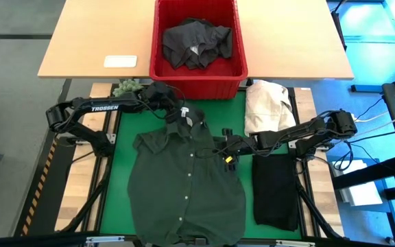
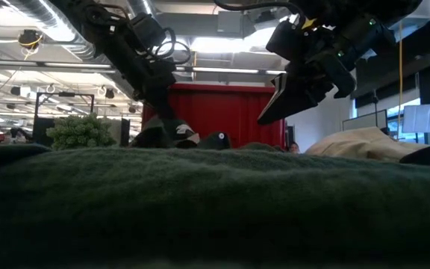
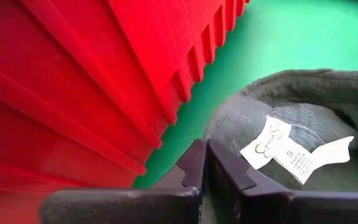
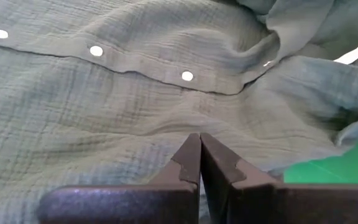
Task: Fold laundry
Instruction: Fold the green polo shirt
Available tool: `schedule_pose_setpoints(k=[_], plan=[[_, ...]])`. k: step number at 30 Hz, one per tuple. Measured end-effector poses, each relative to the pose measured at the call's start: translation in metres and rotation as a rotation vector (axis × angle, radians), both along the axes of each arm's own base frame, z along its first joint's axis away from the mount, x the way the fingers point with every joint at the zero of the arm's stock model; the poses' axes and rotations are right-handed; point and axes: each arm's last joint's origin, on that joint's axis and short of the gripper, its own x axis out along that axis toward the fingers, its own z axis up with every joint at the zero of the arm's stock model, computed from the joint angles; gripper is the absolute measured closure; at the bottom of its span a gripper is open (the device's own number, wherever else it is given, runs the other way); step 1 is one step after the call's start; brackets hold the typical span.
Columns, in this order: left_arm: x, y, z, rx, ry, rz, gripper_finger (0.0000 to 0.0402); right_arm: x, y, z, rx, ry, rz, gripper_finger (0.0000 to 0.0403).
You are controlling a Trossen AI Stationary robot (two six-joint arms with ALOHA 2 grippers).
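A dark green button shirt [image 1: 184, 185] lies spread front-up on the green mat [image 1: 125, 123], its collar [image 3: 303, 93] with a white label toward the red basket [image 1: 197, 68]. My left gripper [image 3: 202, 146] is shut at the collar's edge, close to the basket wall [image 3: 73, 81]. My right gripper [image 4: 200, 138] is shut and hangs above the shirt's right side [image 1: 219, 146], clear of the cloth in the low view [image 2: 269, 116]. A dark grey garment [image 1: 197, 41] lies in the basket. A folded black garment [image 1: 274, 192] lies on the mat's right. My left gripper has its shut fingertips [image 3: 194, 155] slanting down beside the shirt's collar edge [image 3: 229, 127], from the table's left. I cannot tell whether they touch the cloth; nothing shows between them.
A cream-white cloth heap [image 1: 266, 106] lies right of the collar, beside the right arm. A small green plant-like clump [image 1: 125, 87] sits left of the basket. The basket stands on a wooden table [image 1: 286, 41] along with a white flat object [image 1: 120, 61].
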Motion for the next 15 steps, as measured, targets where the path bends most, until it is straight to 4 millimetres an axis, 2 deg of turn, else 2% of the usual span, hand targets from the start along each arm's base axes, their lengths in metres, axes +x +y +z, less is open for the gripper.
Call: schedule_pose_setpoints(k=[10,15], plan=[[0.001,-0.001,0.0,-0.003,-0.006,-0.01,0.0286,0.0,0.0,0.0,-0.009,-0.001,-0.01,0.0393],[0.004,-0.014,0.014,0.043,-0.049,-0.056,0.0267,0.0,-0.002,0.0,-0.041,-0.003,-0.046,0.0393]])
